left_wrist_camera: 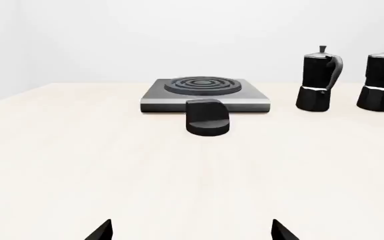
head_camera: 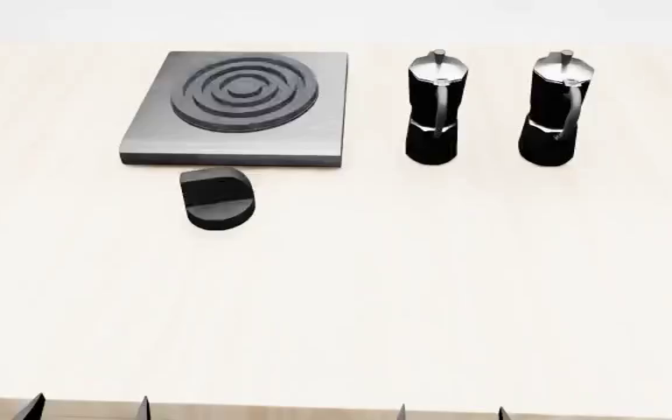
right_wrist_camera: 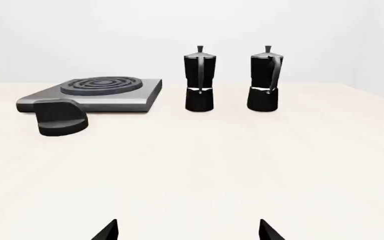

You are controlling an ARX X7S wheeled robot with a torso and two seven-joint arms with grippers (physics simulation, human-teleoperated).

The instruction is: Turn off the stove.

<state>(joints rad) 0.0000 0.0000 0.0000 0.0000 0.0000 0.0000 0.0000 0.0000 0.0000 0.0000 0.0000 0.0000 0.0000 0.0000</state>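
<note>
Both grippers, left (head_camera: 88,408) and right (head_camera: 451,411), hang at the table's near edge, jaws wide and empty. Your knob (head_camera: 218,199) sits at eleven o'clock, just before the stove (head_camera: 150,140); it looks rigid and ridged, so pinch across its raised bar.

On my screens, the stove (head_camera: 150,131) is a brushed grey metal plate, its burner (head_camera: 244,91) a darker charcoal set of concentric rings. The knob (head_camera: 217,199) in front of it is plain matte black. Two coffee pots, one (head_camera: 433,109) nearer the stove and one (head_camera: 555,111) farther right, are glossy black with silver lids and a thin silver band at the waist. The table (head_camera: 430,280) is a pale cream with a faint wood grain. Both my grippers' fingertips (left_wrist_camera: 100,231) (right_wrist_camera: 106,231) show black. The backdrop is flat whitish grey.
</note>
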